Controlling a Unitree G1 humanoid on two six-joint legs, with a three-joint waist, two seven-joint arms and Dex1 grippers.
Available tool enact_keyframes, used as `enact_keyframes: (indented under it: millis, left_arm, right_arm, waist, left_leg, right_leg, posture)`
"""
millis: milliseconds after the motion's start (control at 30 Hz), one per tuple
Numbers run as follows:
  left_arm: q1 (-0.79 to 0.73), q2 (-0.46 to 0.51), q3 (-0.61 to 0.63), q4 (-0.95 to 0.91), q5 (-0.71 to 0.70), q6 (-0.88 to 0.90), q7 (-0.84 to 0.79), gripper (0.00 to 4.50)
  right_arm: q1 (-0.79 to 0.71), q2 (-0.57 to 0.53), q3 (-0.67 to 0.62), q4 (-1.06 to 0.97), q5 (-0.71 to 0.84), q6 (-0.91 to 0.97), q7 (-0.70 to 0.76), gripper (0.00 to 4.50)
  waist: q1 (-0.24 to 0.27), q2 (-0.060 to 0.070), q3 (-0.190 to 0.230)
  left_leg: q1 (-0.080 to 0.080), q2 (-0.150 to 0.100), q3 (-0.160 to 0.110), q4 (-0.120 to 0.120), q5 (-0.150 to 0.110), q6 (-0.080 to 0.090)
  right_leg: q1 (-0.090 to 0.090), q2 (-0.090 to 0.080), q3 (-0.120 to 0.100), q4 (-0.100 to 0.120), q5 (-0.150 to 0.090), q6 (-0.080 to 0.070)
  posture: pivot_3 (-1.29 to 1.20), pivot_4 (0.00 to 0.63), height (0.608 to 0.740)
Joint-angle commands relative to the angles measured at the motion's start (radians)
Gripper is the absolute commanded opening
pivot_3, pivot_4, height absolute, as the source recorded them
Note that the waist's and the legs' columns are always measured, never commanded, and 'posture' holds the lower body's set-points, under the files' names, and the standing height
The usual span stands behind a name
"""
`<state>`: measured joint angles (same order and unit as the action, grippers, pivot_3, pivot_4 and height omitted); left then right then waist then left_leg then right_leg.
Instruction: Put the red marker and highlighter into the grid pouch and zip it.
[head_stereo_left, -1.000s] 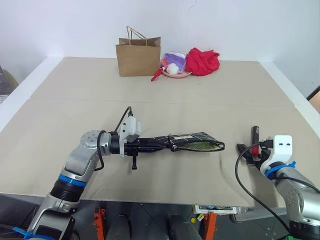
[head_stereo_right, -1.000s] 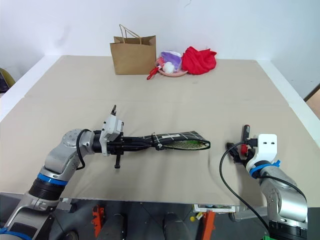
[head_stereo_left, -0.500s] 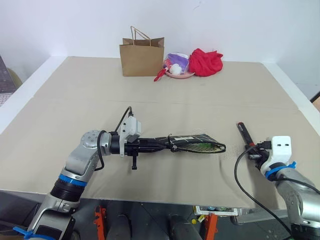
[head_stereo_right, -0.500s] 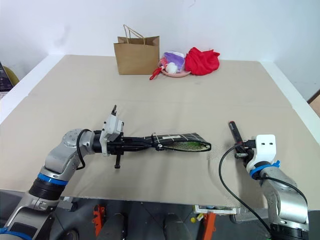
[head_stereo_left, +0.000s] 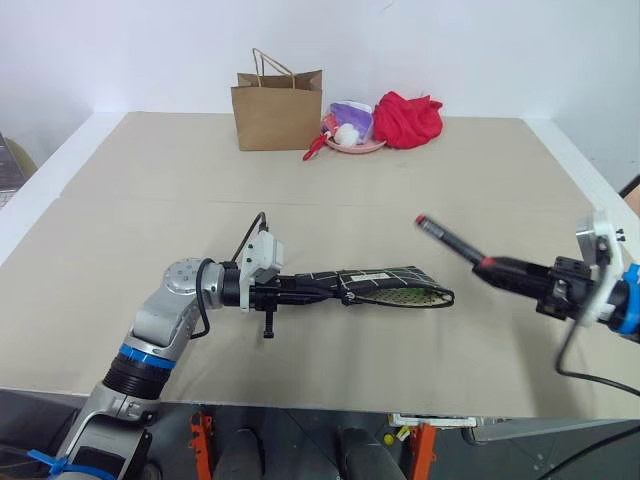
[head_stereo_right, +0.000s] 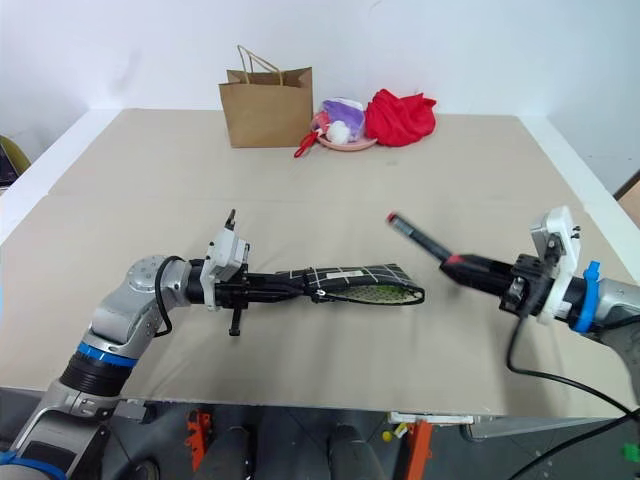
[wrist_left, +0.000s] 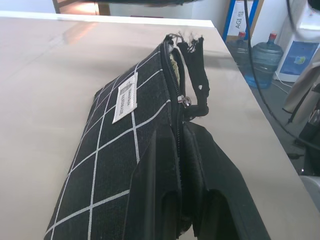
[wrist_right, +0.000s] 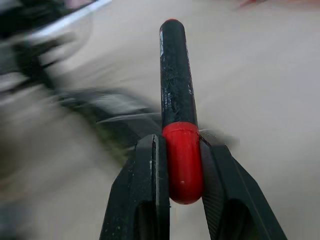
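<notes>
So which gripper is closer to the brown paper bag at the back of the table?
Left. The left gripper, clamped on the grid pouch, sits mid-table below the brown paper bag. The right gripper, holding the red marker, is far off to the right.

The desk (head_stereo_left: 150, 190) is bare in the wide space between the right hand (head_stereo_left: 500, 270) and the open mouth of the grid pouch (head_stereo_left: 395, 290). The left hand (head_stereo_left: 335, 290) sits at the pouch's other end. A paper bag (head_stereo_left: 277, 112) and red cloth (head_stereo_left: 408, 119) stand far back, out of the way.
</notes>
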<state>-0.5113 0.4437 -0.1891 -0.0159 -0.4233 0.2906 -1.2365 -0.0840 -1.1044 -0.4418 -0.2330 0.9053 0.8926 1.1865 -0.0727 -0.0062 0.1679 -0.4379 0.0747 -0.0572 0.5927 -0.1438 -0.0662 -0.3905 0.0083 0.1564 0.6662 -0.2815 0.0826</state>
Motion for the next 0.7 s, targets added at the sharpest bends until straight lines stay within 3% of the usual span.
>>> enact_keyframes:
  millis: [33,233,700]
  left_arm:
    - [-0.024,0.0,0.014,-0.01,-0.018,-0.004,-0.012,0.0]
    - [-0.022,-0.001,0.015,-0.015,-0.018,-0.002,-0.013,0.0]
    - [-0.015,-0.001,0.011,-0.027,-0.018,0.004,-0.008,0.0]
  right_arm:
    - [0.069,-0.101,0.045,-0.066,-0.04,-0.024,0.15,0.54]
    - [0.058,-0.113,0.108,-0.001,-0.131,-0.101,0.178,0.54]
    - [-0.031,-0.081,0.166,0.025,-0.128,-0.037,0.139,0.54]
  waist:
    - [0.0,-0.001,0.0]
    - [0.0,-0.003,0.001]
    - [0.0,-0.003,0.001]
  left_leg:
    - [0.0,0.0,0.0,0.0,0.0,0.0]
    - [0.0,-0.001,0.0,0.002,0.0,-0.001]
    - [0.0,-0.001,0.0,0.002,0.0,-0.001]
  right_leg:
    - [0.0,0.0,-0.001,0.0,0.0,0.0]
    - [0.0,-0.001,0.0,0.0,-0.002,-0.002]
    - [0.0,-0.001,-0.001,0.0,0.0,0.0]
  posture:
    - [0.0,0.15,0.74]
    - [0.0,0.15,0.74]
    - [0.0,0.15,0.74]
